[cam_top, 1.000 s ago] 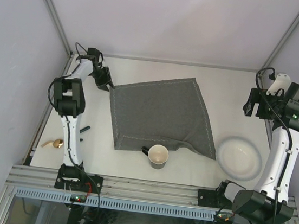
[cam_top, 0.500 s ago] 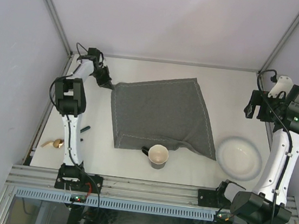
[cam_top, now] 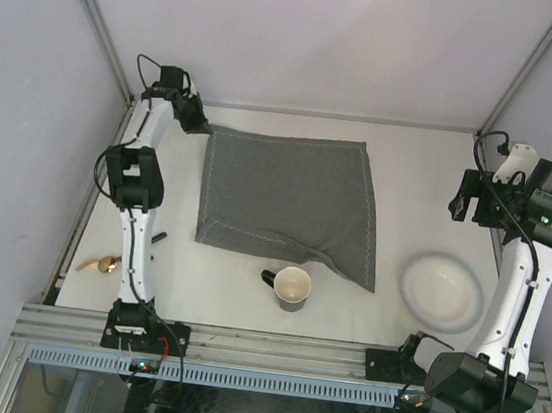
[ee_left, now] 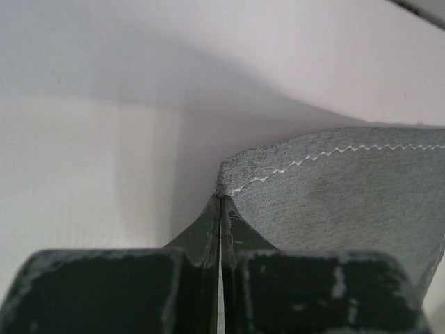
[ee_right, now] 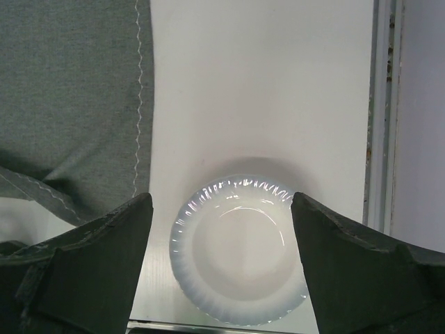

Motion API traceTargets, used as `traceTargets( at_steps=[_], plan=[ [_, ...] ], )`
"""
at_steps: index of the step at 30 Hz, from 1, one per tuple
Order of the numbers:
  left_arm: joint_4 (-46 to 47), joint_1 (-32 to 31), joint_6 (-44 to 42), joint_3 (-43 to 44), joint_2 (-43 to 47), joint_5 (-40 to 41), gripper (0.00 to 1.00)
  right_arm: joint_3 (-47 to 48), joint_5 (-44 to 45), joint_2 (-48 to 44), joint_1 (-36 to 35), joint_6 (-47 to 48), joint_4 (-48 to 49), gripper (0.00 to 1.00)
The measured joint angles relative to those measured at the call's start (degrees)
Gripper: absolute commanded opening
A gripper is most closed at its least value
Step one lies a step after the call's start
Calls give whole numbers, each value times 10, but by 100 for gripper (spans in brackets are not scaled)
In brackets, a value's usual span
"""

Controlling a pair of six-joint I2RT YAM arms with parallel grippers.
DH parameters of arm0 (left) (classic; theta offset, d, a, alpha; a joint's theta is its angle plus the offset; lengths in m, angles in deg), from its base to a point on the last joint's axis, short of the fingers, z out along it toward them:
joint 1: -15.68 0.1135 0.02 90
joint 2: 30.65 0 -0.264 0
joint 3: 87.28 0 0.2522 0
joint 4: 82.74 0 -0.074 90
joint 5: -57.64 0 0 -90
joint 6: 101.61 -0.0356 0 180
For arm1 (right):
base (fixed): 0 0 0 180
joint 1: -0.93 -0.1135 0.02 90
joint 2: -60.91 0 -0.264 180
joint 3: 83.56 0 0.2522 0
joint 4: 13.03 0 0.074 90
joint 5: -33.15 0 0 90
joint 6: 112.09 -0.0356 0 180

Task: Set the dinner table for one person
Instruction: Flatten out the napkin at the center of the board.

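From above, my left gripper (cam_top: 199,123) has its tips in view. The wrist view shows them clamped on the far-left corner of the square grey stitched cloth mat (ee_left: 334,195). That arm is stretched far across the large off-white rectangular tabletop (cam_top: 422,164) underlying everything. My right gripper (ee_right: 221,209) hangs raised, spread wide and empty above the white fluted plate (ee_right: 240,257).
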Motion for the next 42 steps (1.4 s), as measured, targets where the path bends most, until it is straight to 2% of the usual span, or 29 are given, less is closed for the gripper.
traceTargets(
  at_steps=[3,4,8,9,10,14,16,18,20,22,23,28,31,36,42],
  plan=[
    [14,-2,0,30,-19,0,1,0,0,0,0,0,0,81],
    [20,-2,1,38,-25,0,7,0,0,0,0,0,0,81],
    [38,-3,4,46,-44,-1,52,0,0,0,0,-2,0,81],
    [41,-3,3,46,-46,-2,59,0,0,1,0,-2,0,81],
    [44,-3,7,46,-48,-3,61,0,0,1,0,-3,0,81],
    [47,-4,4,42,-43,-18,59,0,0,8,-1,-6,1,81],
    [54,-4,-6,2,-12,-23,56,0,0,11,-3,-11,2,81],
    [52,-4,-21,-62,42,-26,50,0,1,12,-9,-14,4,81],
    [35,-4,-46,-123,112,-20,40,0,2,12,-15,-17,7,81],
    [12,-4,-80,-177,195,-13,35,0,2,12,-21,-18,7,81],
    [6,-4,-83,-183,208,-12,34,0,2,12,-23,-19,8,81],
    [-4,0,-139,-335,339,-14,33,-8,2,7,-24,-19,10,81],
    [-17,5,-162,-408,345,-24,32,-11,1,5,-26,-21,10,81],
    [-44,8,-185,-479,316,-47,31,-11,-1,5,-32,-26,10,81],
    [-51,7,-203,-495,313,-77,31,-18,-3,0,-40,-30,13,81]
  ],
)
